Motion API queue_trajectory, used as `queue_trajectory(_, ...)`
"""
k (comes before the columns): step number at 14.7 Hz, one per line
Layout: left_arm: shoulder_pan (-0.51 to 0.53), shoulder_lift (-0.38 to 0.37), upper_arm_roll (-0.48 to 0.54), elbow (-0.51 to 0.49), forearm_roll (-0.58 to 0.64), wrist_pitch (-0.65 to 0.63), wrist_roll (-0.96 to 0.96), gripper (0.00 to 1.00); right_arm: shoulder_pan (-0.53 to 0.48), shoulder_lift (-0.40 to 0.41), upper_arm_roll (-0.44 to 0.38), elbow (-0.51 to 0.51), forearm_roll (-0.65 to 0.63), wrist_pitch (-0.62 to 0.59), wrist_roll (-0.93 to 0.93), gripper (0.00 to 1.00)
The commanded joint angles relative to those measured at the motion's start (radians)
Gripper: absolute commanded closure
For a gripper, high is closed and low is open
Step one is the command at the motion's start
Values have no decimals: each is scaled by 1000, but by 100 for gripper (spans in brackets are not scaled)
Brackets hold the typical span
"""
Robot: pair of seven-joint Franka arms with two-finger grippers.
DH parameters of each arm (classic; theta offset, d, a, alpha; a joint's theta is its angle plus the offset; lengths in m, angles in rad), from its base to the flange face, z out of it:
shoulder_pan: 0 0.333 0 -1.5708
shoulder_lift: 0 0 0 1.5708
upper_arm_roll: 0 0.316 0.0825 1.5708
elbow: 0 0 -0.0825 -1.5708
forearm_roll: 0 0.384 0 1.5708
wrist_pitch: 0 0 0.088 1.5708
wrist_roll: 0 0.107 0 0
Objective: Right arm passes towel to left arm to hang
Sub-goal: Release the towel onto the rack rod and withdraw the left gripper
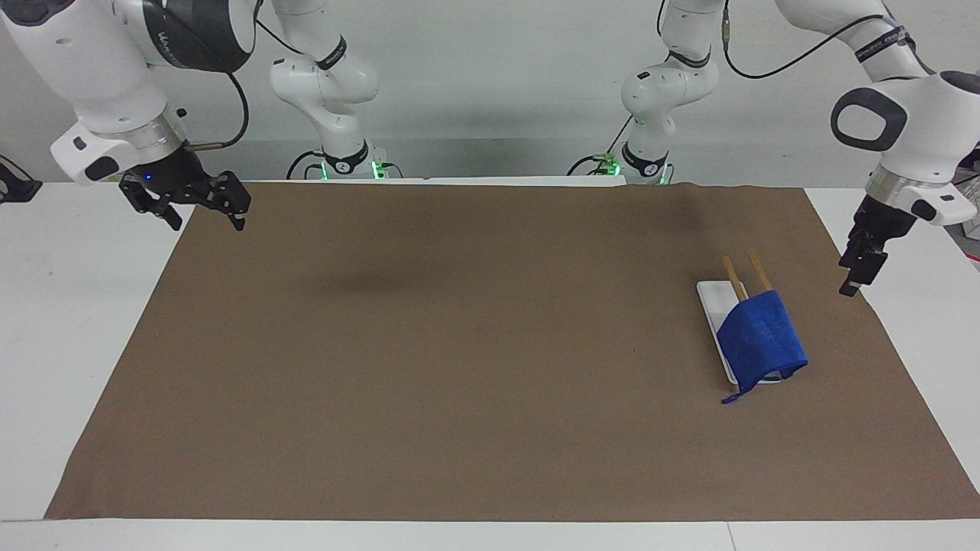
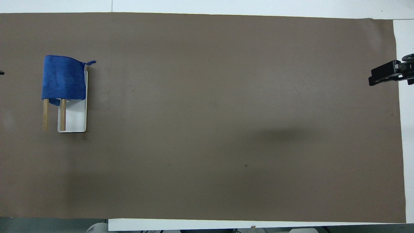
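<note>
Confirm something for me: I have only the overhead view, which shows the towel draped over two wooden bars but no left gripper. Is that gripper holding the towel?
Observer: No. The facing view shows the left gripper in the air at the left arm's end of the mat, apart from the towel.
Operator: Does the towel reach the mat?
Observer: Its body hangs from the wooden bars above the rack's white base. Only the loop string dangles lower, and I cannot tell whether it touches.
Operator: And the right gripper?
Observer: The right gripper is raised over the mat's edge at the right arm's end, open and holding nothing.
</note>
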Motion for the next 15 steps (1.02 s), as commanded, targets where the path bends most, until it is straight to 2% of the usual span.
queue_trajectory(1, -44, 30, -5, 127, 61, -164, 19, 0, 8, -16, -12, -4, -7, -6, -28, 1)
queue_trajectory(4, -161, 27, -9, 215, 143, -353, 121, 0, 8, -50, -12, -8, -7, -9, -35, 1)
queue_trajectory(8, -250, 23, -12, 370, 146, -690, 426, 0, -3, -88, -4, -67, -5, -15, -32, 1)
queue_trajectory(10, -304, 13, -5, 413, 149, -824, 505, 0, -11, -88, -1, -67, -4, -15, -32, 1)
queue_trajectory(12, -328, 21, 0, 442, 143, -872, 509, 0, -17, -87, -3, -64, -4, -15, -29, 1)
queue_trajectory(15, -321, 35, 6, 453, 85, -869, 516, 0, -6, -88, -3, -67, -4, -23, -28, 1)
